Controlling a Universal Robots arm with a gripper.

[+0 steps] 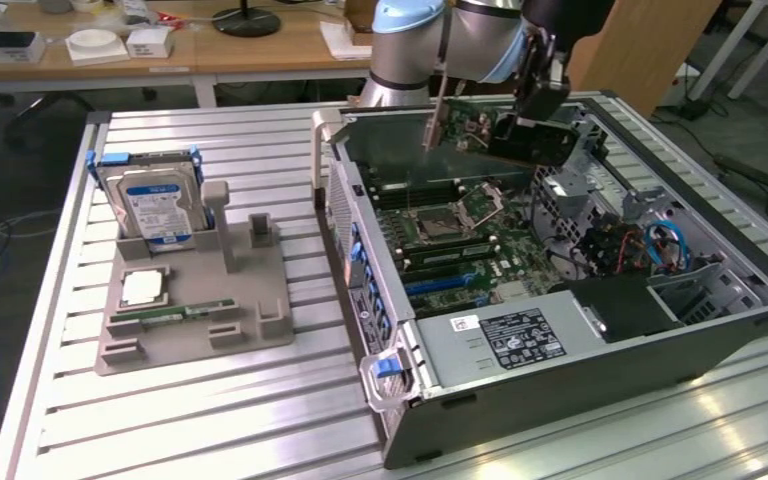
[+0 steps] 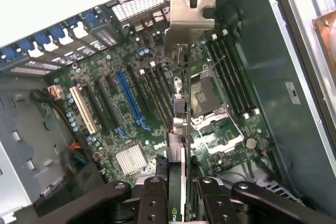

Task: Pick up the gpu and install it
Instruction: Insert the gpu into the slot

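The hand (image 1: 536, 105) (image 2: 181, 195) is clamped on the gpu (image 1: 491, 135) (image 2: 177, 116), one finger on each flat face of the card, and holds it in the air above the open computer case (image 1: 704, 300), over the far part of the case. The card hangs on edge and clear of the board below, with its silvery end bracket (image 1: 431, 125) (image 2: 189, 22) pointing toward the exterior view's left. In the wrist view the card is seen edge-on, running lengthwise above the motherboard (image 1: 471, 235) (image 2: 126, 103) between the expansion slots and the processor socket. The case lies on its side on the slatted metal desk (image 1: 224, 420). Well apart from it, at the exterior view's left, a grey holder tray (image 1: 211, 335) carries the silver hard drive (image 1: 157, 205) standing upright at its far end, a processor chip (image 1: 141, 288) and a narrow green memory stick (image 1: 171, 315) nearer.
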